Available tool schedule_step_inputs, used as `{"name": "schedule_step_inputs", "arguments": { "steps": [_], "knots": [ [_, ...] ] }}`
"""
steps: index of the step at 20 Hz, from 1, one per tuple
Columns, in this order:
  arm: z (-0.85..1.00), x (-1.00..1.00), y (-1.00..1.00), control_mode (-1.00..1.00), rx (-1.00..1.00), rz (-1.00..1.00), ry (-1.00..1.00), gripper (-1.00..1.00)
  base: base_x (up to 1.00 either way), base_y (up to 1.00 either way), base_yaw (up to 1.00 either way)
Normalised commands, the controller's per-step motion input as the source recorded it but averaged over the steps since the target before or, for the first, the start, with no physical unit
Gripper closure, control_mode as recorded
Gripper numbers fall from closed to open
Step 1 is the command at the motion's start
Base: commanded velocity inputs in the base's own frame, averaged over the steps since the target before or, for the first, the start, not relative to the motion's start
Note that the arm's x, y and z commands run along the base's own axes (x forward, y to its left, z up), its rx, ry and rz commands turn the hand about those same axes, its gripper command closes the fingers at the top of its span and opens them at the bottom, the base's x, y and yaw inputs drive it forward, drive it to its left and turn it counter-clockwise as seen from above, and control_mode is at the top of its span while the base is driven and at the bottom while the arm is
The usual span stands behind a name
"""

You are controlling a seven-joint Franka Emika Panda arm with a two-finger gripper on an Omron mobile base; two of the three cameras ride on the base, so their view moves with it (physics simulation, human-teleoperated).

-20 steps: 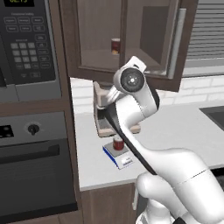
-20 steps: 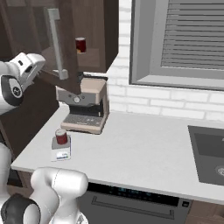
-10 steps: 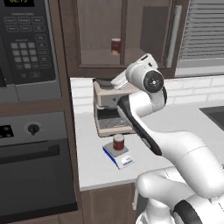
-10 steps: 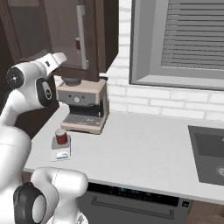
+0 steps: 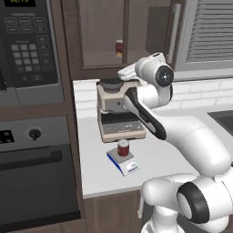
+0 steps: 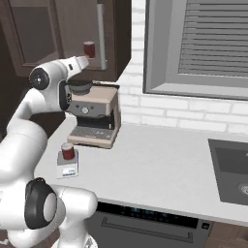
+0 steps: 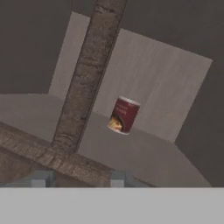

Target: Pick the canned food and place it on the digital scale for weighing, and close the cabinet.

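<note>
At far left of the left base view stands the black microwave (image 5: 27,45) and oven column, which has no part in the work.

Just right of it, upper centre, is the cabinet (image 5: 73,41). Its see-through door shows a red can with a yellow patch (image 5: 119,47) on the shelf, and its long grey bar handle (image 5: 174,32) runs upright at the door's right edge.

Below the cabinet, a coffee machine (image 5: 119,109) sits on the pale counter (image 5: 95,177). In front of the machine, at lower centre, the canned food (image 5: 123,148) stands upright on the grey plate of the digital scale (image 5: 129,166). I judge the weighing half of the task done.

At centre right, the white arm bends up and back toward the cabinet. The gripper (image 5: 124,73) is raised just under the door's lower rail, jaws apart with nothing between them.

From the hand view, the gripper (image 7: 80,179) looks through the panel at the patched can (image 7: 124,114), with a wooden stile crossing the upper left.

The step in hand appears to be closing the door. It looks near flush, though whether it is fully seated cannot be told. A good finish would press the fingers flat on the wooden frame, not the panel, and push straight in. The elbow should stay high, clear of the coffee machine and the can on the scale.
</note>
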Motion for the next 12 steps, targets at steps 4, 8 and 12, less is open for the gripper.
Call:
{"name": "schedule_step_inputs", "arguments": {
  "steps": [4,8,12],
  "knots": [
    [0.0,0.82,-0.24,-1.0,0.12,0.0,0.0,-1.0,0.0,0.0,0.0],
    [-0.01,0.92,-0.15,-1.0,0.05,0.0,0.0,-1.0,0.0,0.0,0.0],
    [-0.55,1.0,0.0,-1.0,0.04,0.02,0.0,-1.0,0.0,0.0,0.0]
  ]
}}
